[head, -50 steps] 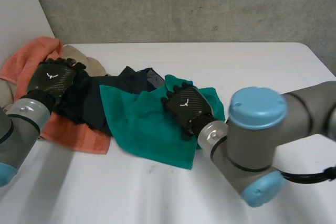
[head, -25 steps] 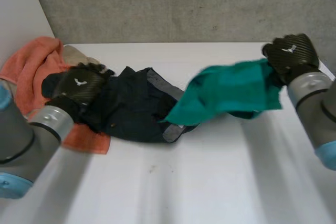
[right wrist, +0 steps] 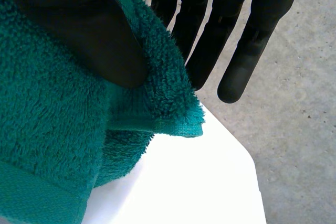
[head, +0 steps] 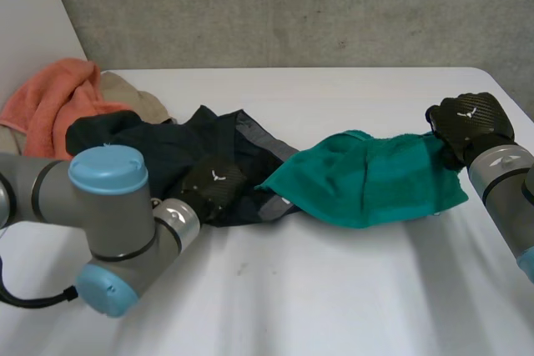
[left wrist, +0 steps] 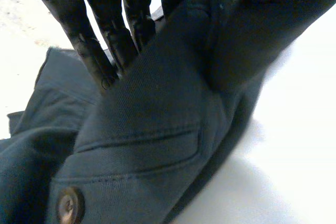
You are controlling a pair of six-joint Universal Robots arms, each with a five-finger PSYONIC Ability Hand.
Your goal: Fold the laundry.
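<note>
Head view, towel point(head: 367, 185) pinched, rt robot hand point(head: 470, 122)

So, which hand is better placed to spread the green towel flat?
Right: the right hand pinches the green towel by its corner between thumb and fingers; the left hand holds the dark garment.

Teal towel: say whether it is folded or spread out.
Spread, not folded: the teal towel is stretched out and rumpled between the right hand, which pinches one edge, and the dark garment.
</note>
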